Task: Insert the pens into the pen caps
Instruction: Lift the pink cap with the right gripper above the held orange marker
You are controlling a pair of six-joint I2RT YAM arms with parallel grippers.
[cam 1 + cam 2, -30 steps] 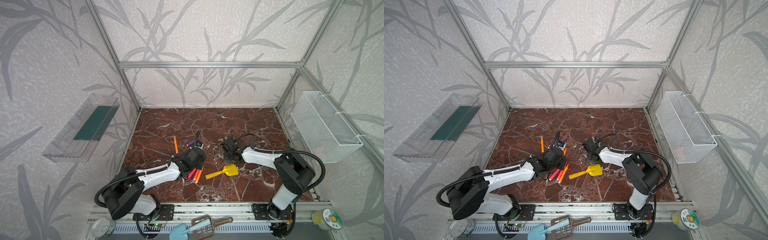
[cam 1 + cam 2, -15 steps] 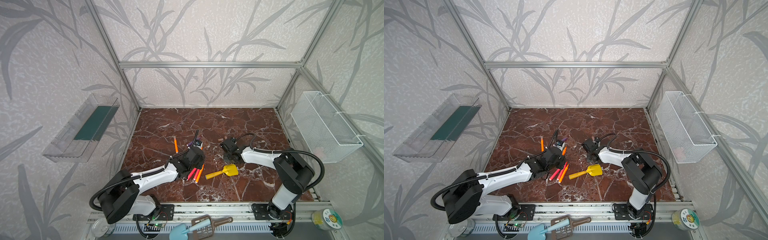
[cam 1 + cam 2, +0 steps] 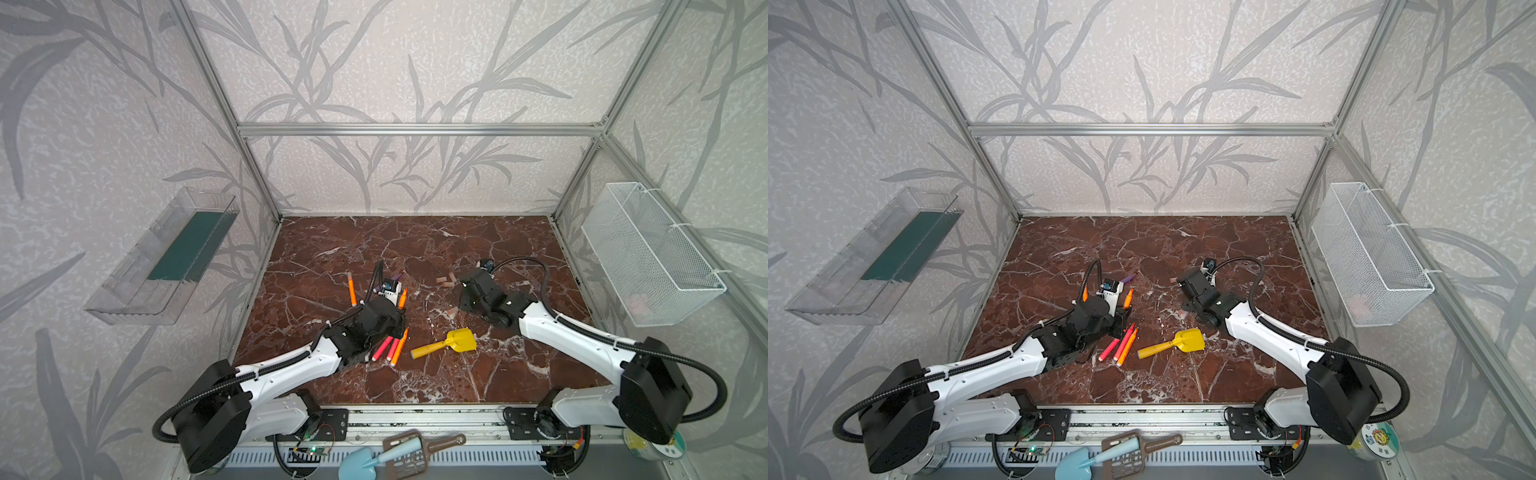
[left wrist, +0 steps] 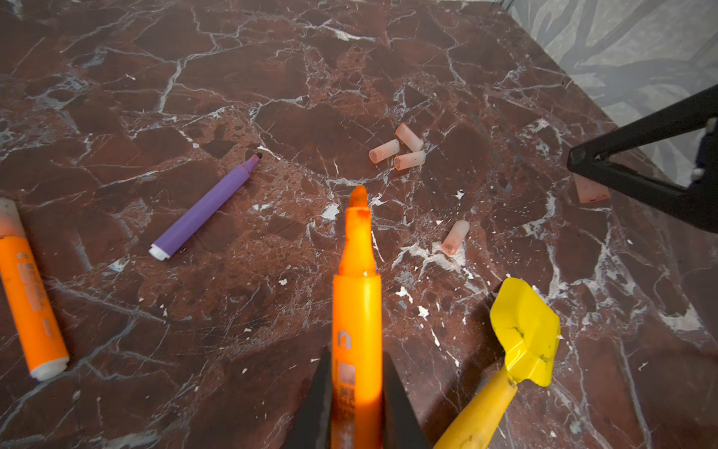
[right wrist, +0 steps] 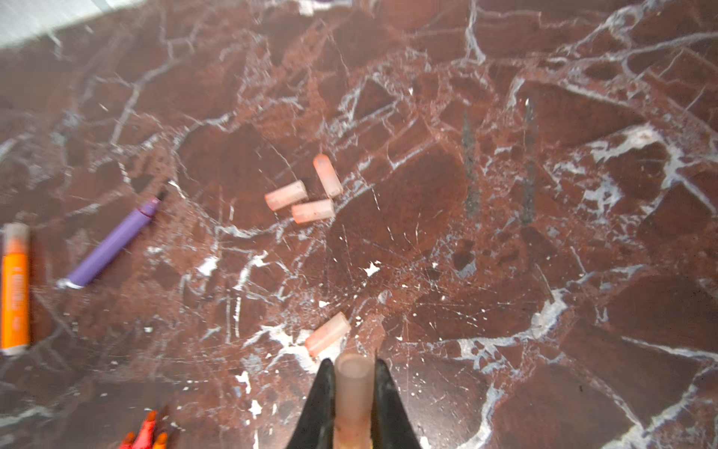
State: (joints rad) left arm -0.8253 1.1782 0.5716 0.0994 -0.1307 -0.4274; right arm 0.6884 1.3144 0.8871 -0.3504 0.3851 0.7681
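Two parts staged, apparently for mating: L gripper (image 4: 357, 352) pinches orange pen (image 4: 356, 295) nib-fwd, R gripper (image 5: 354, 365) pinches pen cap (image 5: 353, 386), end exposed.

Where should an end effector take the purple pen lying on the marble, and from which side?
Mid-barrel of the purple pen, from straight above, jaws across its width. It lies flat with bare marble along both sides, and a middle grip should leave its dark tip free for capping.
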